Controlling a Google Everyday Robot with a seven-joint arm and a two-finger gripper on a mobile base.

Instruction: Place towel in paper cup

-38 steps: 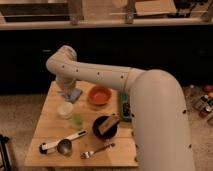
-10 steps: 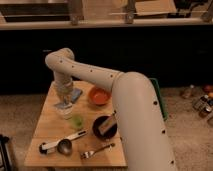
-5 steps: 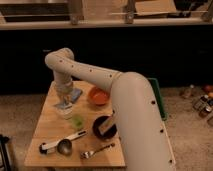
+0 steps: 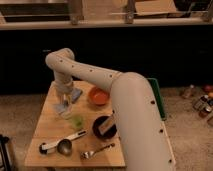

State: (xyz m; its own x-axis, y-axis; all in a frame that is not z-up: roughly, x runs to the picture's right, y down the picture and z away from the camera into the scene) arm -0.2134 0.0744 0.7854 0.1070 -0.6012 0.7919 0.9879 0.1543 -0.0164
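Observation:
My gripper [image 4: 64,98] hangs down from the pale arm at the far left of the wooden table [image 4: 50,125]. The blue-grey towel [image 4: 75,93] lies flat just right of the gripper, well below it. The pale paper cup [image 4: 62,107] stands directly below and in front of the gripper, partly hidden by it. I cannot tell whether the gripper holds any cloth.
A small translucent green cup [image 4: 76,121] stands in front of the paper cup. An orange bowl [image 4: 98,96] is to the right, a black bowl [image 4: 105,128] nearer. A scoop [image 4: 59,145] and a fork [image 4: 97,150] lie near the front edge.
Since the oldest frame the arm has swung in closer and the gripper has come down over the cup and towel. Over the last second it has hardly moved.

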